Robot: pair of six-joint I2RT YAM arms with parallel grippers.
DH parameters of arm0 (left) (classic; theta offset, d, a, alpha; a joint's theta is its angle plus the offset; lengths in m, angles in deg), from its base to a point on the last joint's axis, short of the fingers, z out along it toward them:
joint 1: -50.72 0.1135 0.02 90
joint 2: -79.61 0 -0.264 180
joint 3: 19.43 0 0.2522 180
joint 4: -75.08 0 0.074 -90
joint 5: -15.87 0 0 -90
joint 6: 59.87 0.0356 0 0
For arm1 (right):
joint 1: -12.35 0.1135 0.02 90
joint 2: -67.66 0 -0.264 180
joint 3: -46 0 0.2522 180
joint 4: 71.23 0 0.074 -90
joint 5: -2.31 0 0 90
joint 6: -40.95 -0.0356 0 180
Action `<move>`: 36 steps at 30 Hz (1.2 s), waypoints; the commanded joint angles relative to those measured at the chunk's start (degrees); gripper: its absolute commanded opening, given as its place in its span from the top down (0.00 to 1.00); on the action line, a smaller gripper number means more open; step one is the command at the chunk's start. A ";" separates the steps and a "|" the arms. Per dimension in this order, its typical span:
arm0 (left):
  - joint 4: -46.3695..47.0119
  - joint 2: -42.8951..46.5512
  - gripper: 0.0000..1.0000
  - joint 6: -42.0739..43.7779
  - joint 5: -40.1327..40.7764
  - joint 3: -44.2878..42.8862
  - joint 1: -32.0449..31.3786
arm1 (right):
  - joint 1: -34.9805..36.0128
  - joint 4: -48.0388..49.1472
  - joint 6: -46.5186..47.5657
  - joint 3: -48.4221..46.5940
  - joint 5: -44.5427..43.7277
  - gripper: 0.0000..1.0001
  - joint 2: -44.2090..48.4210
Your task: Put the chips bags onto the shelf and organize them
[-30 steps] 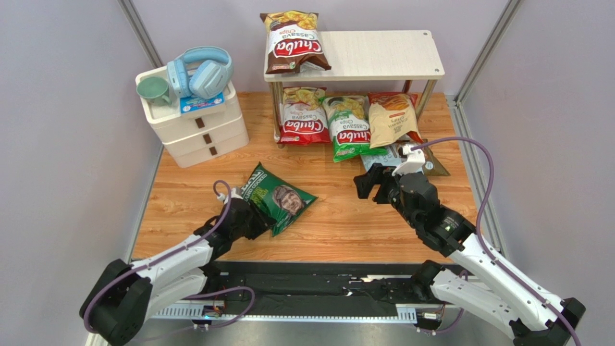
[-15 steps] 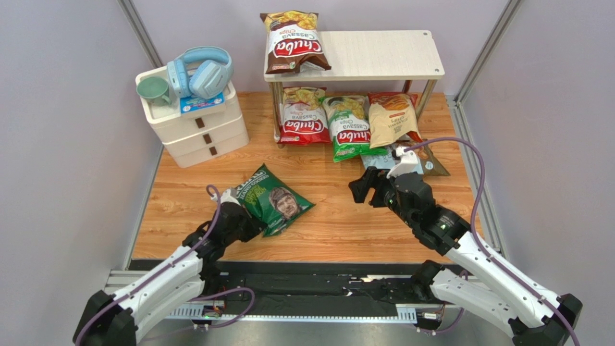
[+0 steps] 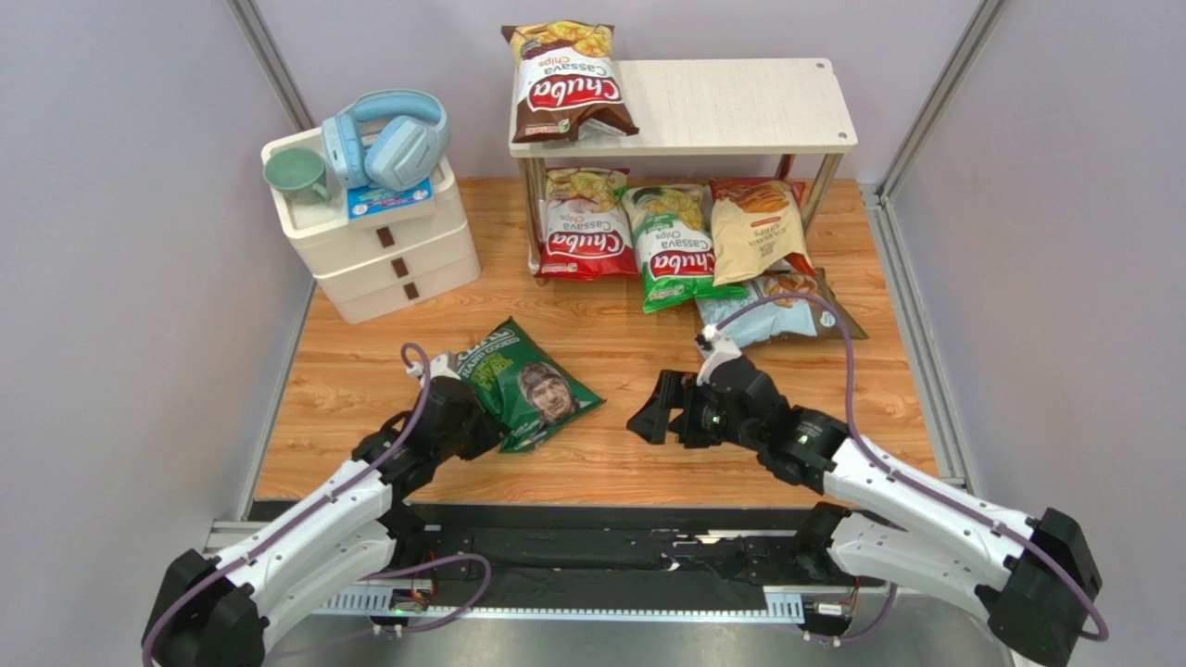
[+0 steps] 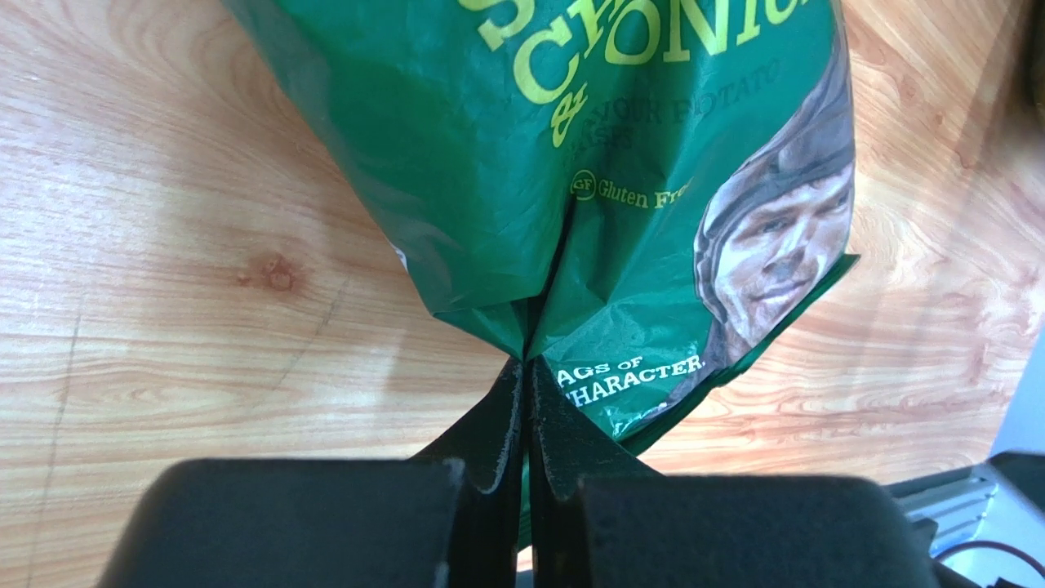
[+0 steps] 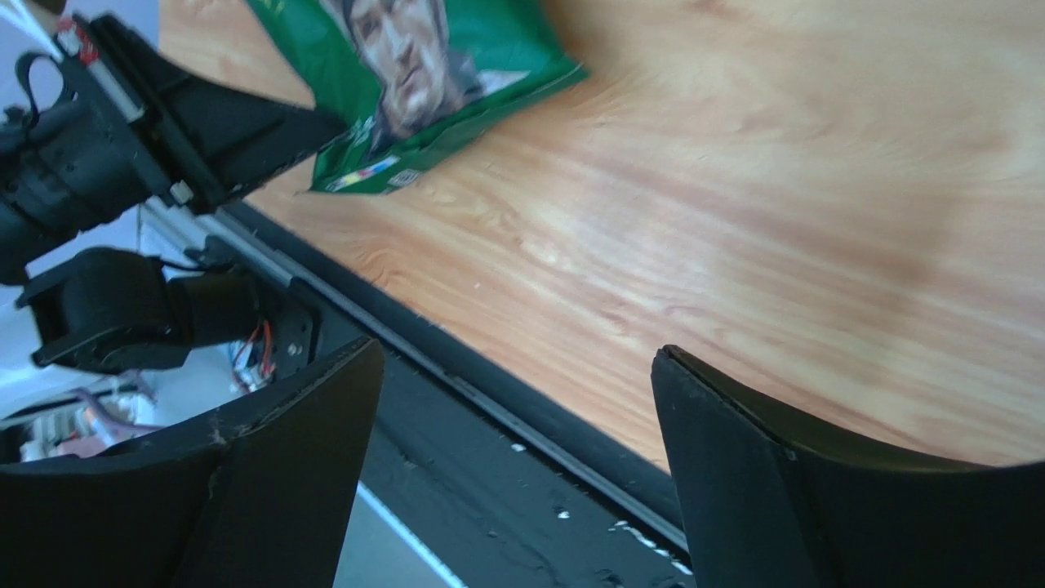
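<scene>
The dark green bag with a man's face (image 3: 529, 386) (image 4: 613, 159) lies on the wooden table, and my left gripper (image 3: 471, 420) (image 4: 530, 364) is shut on its near-left edge, pinching the foil into a fold. My right gripper (image 3: 654, 420) (image 5: 515, 355) stands open and empty over the table's near edge, to the right of that bag (image 5: 423, 74). The shelf (image 3: 738, 104) carries a brown Chuba bag (image 3: 564, 81) on its top board. On the lower tier sit a red bag (image 3: 582, 225), a green bag (image 3: 671, 250) and a cream-orange bag (image 3: 756, 229). A light blue bag (image 3: 773, 314) lies in front of the shelf's right end.
A white three-drawer unit (image 3: 383, 243) stands at the back left with blue headphones (image 3: 390, 139) and a green cup (image 3: 297, 174) on top. A black rail (image 3: 599, 549) (image 5: 515, 404) runs along the table's near edge. Metal frame posts rise at both back corners.
My left gripper has shut on the dark green bag's edge and drawn it slightly. The right arm has swung left and toward the near edge, away from the light blue bag.
</scene>
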 commanded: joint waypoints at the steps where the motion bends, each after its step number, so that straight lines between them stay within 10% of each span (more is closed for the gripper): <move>1: 5.64 -0.90 1.00 -0.32 0.04 -2.54 0.10 | 2.86 12.22 -8.61 2.25 3.93 0.12 -4.95; 20: 0.73 8.77 1.00 -0.41 -3.30 -1.49 0.01 | 5.76 45.62 -20.66 0.84 3.76 0.11 -32.99; 36: -2.79 12.63 1.00 -0.06 -4.97 0.09 0.02 | 7.34 55.38 -31.37 2.25 2.18 0.11 -41.34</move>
